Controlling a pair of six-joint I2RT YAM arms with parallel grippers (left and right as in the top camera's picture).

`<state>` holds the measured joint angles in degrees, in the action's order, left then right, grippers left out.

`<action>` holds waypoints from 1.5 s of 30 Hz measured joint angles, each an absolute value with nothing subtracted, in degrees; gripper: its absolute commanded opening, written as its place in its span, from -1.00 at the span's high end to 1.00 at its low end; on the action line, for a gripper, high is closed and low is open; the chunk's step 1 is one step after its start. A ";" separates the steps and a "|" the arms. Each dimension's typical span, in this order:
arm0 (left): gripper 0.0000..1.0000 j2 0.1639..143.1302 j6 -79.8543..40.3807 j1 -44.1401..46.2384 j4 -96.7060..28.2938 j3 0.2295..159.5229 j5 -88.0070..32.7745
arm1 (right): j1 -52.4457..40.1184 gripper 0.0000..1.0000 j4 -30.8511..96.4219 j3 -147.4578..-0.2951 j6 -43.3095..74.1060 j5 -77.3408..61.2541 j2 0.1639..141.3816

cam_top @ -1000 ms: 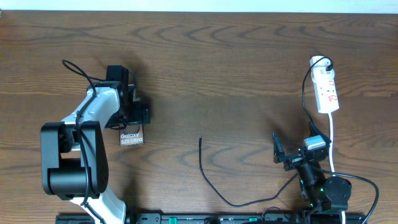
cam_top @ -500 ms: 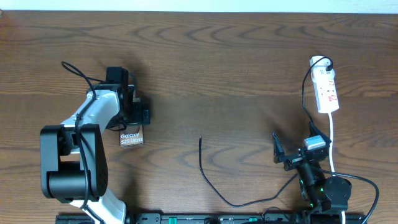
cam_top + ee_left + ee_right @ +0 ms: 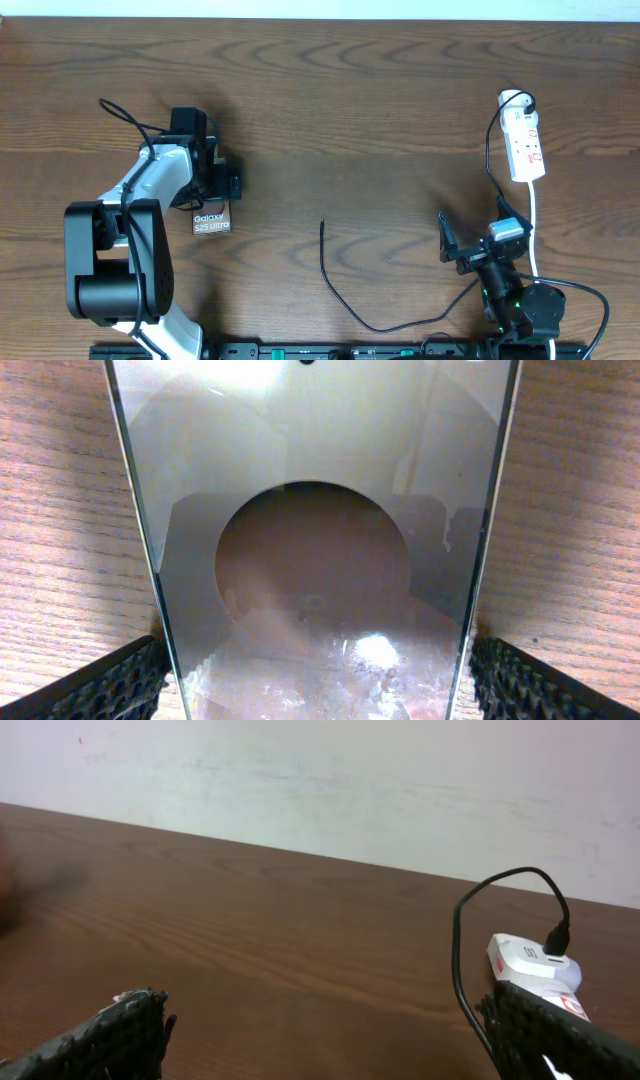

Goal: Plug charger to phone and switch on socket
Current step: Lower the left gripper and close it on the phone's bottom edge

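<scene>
Left gripper point(image 3: 212, 188) straddles the phone point(image 3: 315, 510)

Jaws stand wide, one beside each long edge, nothing clamped. Glossy and light, likely slippery (glass, so fragile): grip the stiff long edges. It lies flat on the table's point(image 3: 400, 120) left side, long axis front to back, lettering end toward the robot.

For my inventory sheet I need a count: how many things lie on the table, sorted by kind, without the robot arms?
Phone: 1
Charger: 1
Socket: 1
Total: 3
</scene>
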<state>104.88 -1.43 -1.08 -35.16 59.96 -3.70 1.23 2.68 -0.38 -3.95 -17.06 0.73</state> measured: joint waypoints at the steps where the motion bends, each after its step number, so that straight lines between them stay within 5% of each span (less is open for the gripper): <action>1: -0.96 104.88 -1.45 -1.08 -35.16 59.96 -3.70 | 1.23 -0.99 2.68 -0.38 -3.95 -17.06 0.73; 45: -0.64 104.88 -1.45 -1.08 -34.44 59.96 -3.62 | 1.23 -0.99 2.68 -0.38 -3.95 -17.06 0.73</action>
